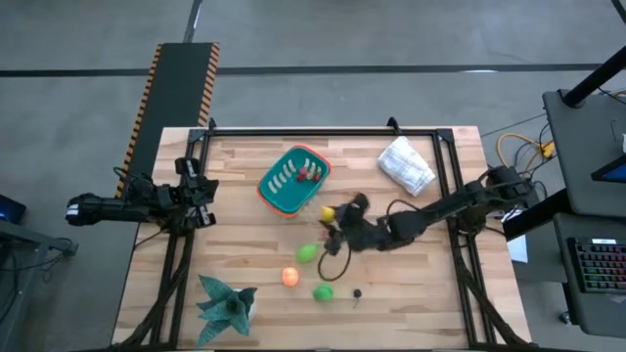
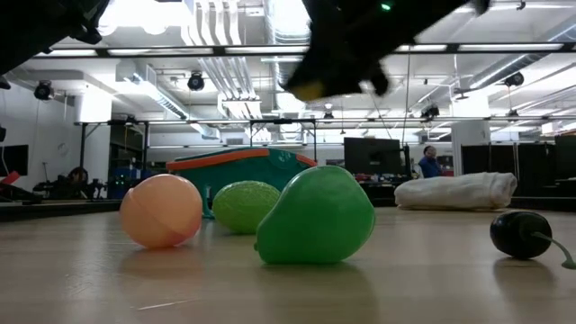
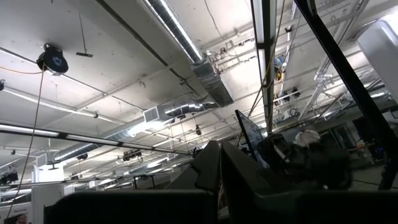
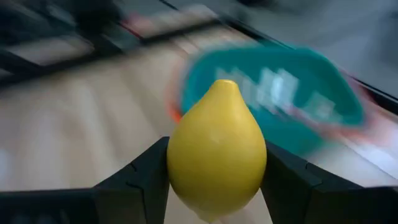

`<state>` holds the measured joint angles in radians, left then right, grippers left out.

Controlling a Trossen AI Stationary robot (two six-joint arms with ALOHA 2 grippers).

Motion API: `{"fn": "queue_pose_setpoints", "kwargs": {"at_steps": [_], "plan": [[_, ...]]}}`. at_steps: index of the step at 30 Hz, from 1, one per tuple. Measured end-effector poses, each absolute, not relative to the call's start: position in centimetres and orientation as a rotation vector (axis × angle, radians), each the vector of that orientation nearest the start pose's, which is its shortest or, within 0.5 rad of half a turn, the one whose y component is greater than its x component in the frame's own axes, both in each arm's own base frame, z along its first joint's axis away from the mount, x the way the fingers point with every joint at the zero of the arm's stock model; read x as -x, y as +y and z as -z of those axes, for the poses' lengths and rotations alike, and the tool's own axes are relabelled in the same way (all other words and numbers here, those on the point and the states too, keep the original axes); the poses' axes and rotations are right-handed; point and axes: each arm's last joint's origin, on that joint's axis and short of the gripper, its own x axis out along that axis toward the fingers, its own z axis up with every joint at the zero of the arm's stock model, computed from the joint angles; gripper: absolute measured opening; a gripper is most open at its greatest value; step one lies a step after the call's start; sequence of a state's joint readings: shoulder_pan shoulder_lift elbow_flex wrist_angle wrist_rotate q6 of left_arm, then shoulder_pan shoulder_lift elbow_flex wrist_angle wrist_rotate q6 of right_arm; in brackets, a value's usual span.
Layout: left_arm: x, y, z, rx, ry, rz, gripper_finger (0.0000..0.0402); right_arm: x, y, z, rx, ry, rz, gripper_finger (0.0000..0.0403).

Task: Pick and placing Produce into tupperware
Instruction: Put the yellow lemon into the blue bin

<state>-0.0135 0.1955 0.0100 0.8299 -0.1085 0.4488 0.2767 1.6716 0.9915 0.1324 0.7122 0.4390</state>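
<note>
high view: the right gripper (image 1: 330,214) is over the middle of the bench, pinching a yellow lemon (image 1: 327,212) just off the near right corner of the teal tupperware (image 1: 277,195). the tupperware sits toward the far edge, left of centre, with small red and pale pieces inside. a light green fruit (image 1: 307,252), an orange ball (image 1: 290,277), a green pear (image 1: 323,291) and a small dark item (image 1: 357,292) lie loose toward the near edge. a white cloth bundle (image 1: 406,164) rests near the far right corner; a teal leafy star (image 1: 227,303) sits at the near left corner. the left gripper (image 1: 203,191) waits at the left edge; its fingers are shut.

low view: the orange ball (image 2: 161,211), light green fruit (image 2: 246,206), green pear (image 2: 316,216) and dark item (image 2: 521,234) rest on the bench, the tupperware (image 2: 243,171) behind them.

left wrist view: ceiling only.

right wrist view: 2 fingers (image 4: 138,176) clamp the lemon (image 4: 216,149), the tupperware (image 4: 292,93) beyond it.
</note>
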Motion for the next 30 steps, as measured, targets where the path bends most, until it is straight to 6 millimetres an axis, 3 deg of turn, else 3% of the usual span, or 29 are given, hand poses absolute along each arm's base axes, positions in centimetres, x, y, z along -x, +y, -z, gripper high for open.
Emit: {"fn": "queue_pose_setpoints", "kwargs": {"at_steps": [3,9,14,19,30], "plan": [[-9.0,0.2,-22.7,-0.394,-0.611,-0.234,0.0000,-35.8,5.0,-21.7,-0.215,0.283,0.393,0.0189],[-9.0,0.2,-22.7,-0.394,-0.610,-0.235,0.0000,-36.5,-2.6,-21.9,-0.289,0.352,0.372,0.0189],[-9.0,0.2,-22.7,-0.394,-0.612,-0.235,0.0000,-36.5,-6.8,-23.0,-0.321,0.395,0.413,0.0189],[-9.0,0.2,-22.7,-0.395,-0.612,-0.235,0.0000,-37.2,-8.1,-24.2,-0.295,0.463,0.418,0.0189],[-9.0,0.2,-22.7,-0.395,-0.615,-0.236,0.0000,-40.6,-9.9,-23.7,-0.278,0.708,0.469,0.0189]]}}
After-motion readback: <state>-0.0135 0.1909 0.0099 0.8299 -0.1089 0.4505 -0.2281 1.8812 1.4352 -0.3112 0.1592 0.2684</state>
